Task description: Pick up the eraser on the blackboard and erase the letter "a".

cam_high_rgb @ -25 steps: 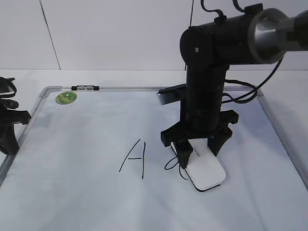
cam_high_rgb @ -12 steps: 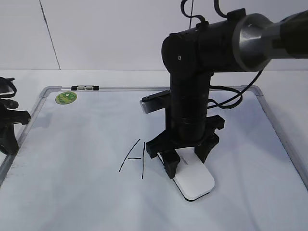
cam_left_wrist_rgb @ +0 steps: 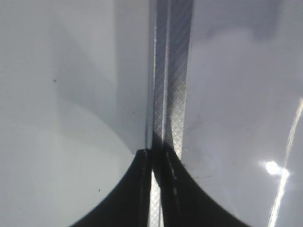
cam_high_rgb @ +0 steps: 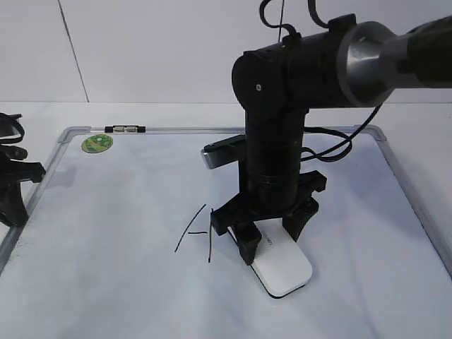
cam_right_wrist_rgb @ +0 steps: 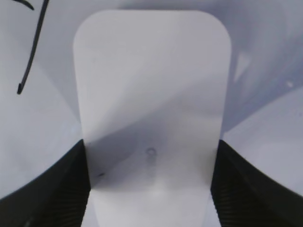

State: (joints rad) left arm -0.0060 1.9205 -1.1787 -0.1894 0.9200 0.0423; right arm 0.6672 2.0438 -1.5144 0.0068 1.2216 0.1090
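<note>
The white eraser (cam_high_rgb: 283, 267) lies flat on the blackboard (cam_high_rgb: 127, 212), closest to us. The right claw (cam_high_rgb: 272, 236) grips it by its two long sides, and the wrist view shows a dark finger (cam_right_wrist_rgb: 57, 189) pressed against each side of the eraser (cam_right_wrist_rgb: 151, 109).

A second ago the eraser sat more to the right, and a small loop of the letter "a" peeked out beside it. Since then the arm has slid the eraser left and a bit nearer to us. Now no small "a" can be seen. It looks wiped away, or it may be hiding under the eraser. The eraser is now very close to the big letter "A" (cam_high_rgb: 197, 232), so any more sliding left could smudge that one too.

Far off on the left, the left claw (cam_left_wrist_rgb: 154, 189) rests over the board's metal frame (cam_left_wrist_rgb: 170, 94) with its fingers closed on nothing. At the back edge sit a green sticker (cam_high_rgb: 97, 143) and a small marker pen (cam_high_rgb: 125, 129).
</note>
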